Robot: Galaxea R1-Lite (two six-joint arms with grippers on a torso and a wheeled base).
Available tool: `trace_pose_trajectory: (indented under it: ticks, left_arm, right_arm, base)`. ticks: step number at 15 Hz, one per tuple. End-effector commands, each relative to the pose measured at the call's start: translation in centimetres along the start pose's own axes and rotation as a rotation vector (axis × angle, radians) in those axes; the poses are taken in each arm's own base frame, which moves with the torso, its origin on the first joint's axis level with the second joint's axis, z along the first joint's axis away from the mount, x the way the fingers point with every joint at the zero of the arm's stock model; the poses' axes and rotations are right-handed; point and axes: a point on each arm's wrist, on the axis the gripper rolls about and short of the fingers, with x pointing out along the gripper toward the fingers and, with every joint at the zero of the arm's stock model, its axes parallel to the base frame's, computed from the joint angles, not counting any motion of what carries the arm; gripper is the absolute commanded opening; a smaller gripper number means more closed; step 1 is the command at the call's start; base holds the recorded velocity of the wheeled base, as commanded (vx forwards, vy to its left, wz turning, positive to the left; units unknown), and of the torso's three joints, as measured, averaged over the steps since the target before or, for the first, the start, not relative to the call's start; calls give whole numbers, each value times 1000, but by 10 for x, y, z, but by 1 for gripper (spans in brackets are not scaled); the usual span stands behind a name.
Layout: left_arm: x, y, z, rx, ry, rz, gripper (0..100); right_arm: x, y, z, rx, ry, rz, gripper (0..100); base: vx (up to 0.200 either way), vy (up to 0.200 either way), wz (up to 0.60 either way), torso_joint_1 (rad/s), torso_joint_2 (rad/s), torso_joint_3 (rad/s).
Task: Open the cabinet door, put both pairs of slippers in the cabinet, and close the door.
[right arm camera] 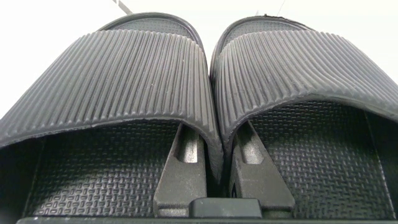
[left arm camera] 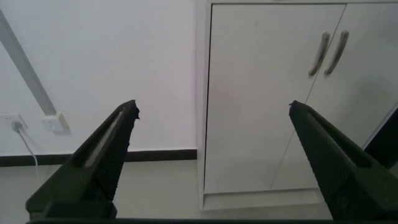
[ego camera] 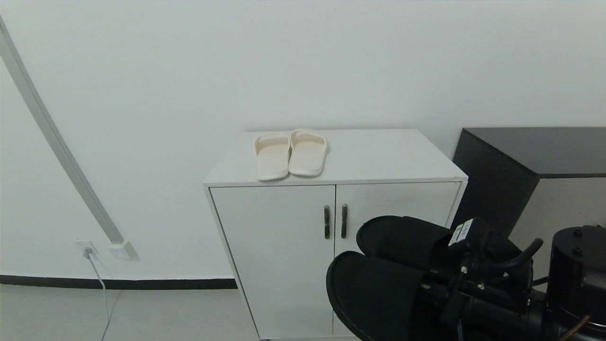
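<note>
Slippers (right arm camera: 149, 81), black, judged light and pliable, are pinched by adjoining walls in right gripper (right arm camera: 216, 155); left gripper (left arm camera: 213, 111) is spread empty.

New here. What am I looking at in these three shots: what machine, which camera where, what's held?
It is a two-armed robot on wheels. The wide picture comes from its head camera; the other two from cameras on its wrists. Ahead stands a white two-door cabinet, doors shut, with a pair of cream slide slippers on top. The left tool is open and empty, facing the cabinet. The right tool pinches a pair of black ribbed slippers together, one finger inside each.
</note>
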Motion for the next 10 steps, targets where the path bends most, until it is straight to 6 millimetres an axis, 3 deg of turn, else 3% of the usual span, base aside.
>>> trace_pose_trajectory:
  ticks: [1,10]
  left_arm:
    - [0,0,0,-1,2,1,100]
    - [0,0,0,-1,2,1,100]
  right_arm:
    - [0,0,-1,-1,3,2,0]
    - [0,0,-1,-4,5,2,0]
  base:
    - [0,0,0,-212,530,320]
    - [0,0,0,-162,489,327]
